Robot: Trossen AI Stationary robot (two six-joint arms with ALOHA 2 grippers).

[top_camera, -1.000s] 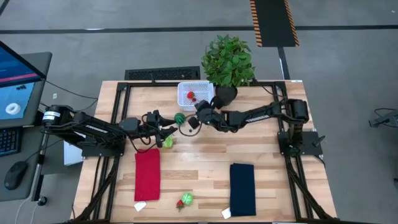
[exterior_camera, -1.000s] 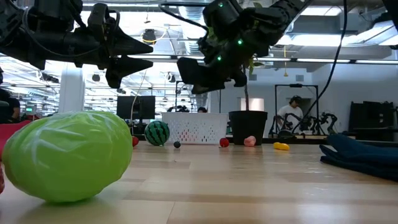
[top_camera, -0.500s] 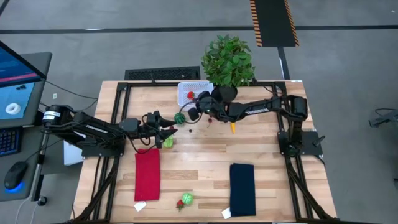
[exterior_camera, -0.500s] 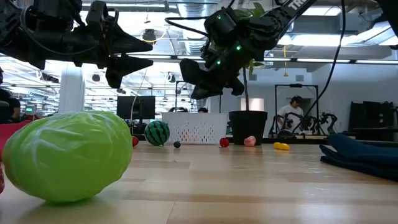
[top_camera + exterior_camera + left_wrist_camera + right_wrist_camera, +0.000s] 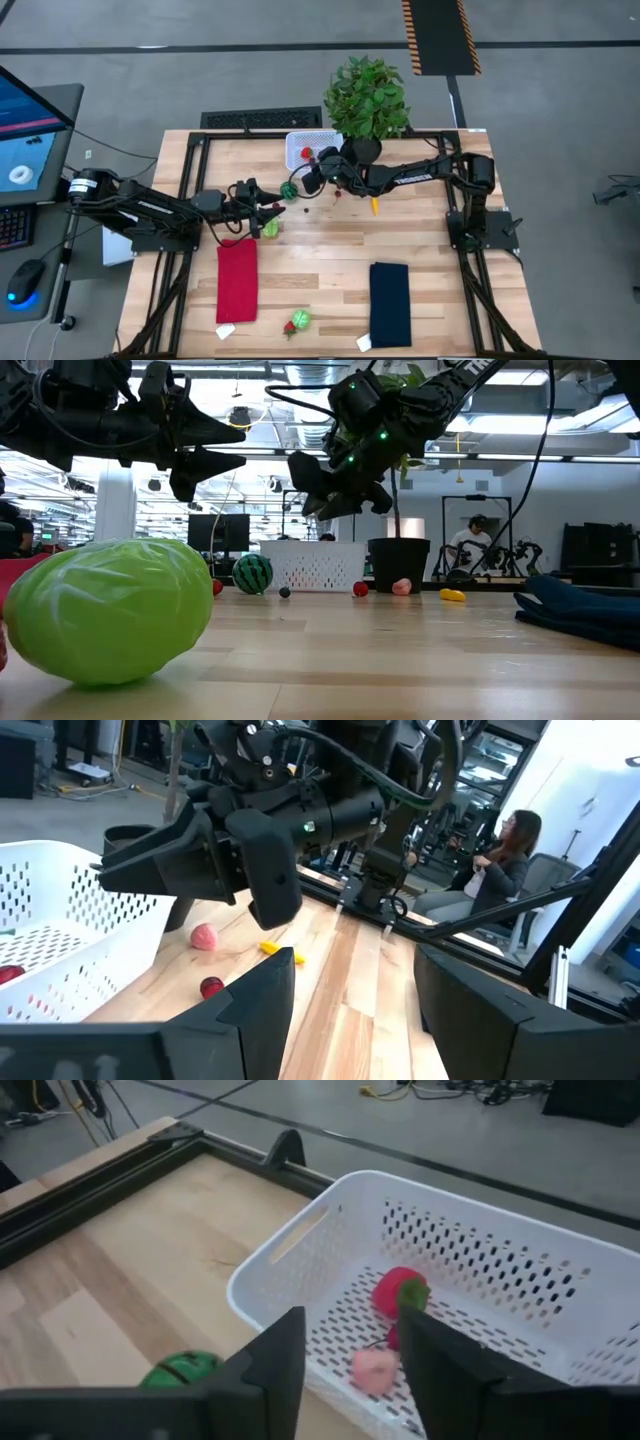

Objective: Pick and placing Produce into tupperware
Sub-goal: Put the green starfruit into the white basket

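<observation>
right gripper [image 5: 345, 1365]: hangs above the near edge of the white basket, fingers apart, nothing between them
white basket [image 5: 312, 148]: far middle of the table, just left of the black plant pot [image 5: 362, 152]; rectangular plastic, perforated walls, slot handle; stiff and light by the look of it
in the basket: a red strawberry-like piece with a green cap [image 5: 398, 1292] and a small pink piece [image 5: 375, 1371] lying on the mesh floor
watermelon ball [image 5: 289, 190]: on the wood just near-left of the basket, dark green, striped, round; likely hard and smooth, prone to roll, best pinched across its middle from above
loose pieces right of the basket: small red ball [image 5: 211, 987], pink piece [image 5: 203, 935], yellow-orange carrot-like piece [image 5: 375, 205], all on bare wood near the pot; small and light, the long one best taken across its width
left gripper [image 5: 272, 209]: held above the table left of centre, fingers apart and empty, pale green piece [image 5: 269, 229] just beside it
green cabbage [image 5: 105, 610]: large in the low view, smooth leafy moulding, probably hollow plastic
near edge: green cabbage and a separate red piece [image 5: 296, 322] between a red cloth [image 5: 237, 281] and a dark blue cloth [image 5: 390, 303], both soft and folded flat
table [image 5: 320, 260]: pale wood planks, black metal frame
background: a person seated beyond the table
</observation>
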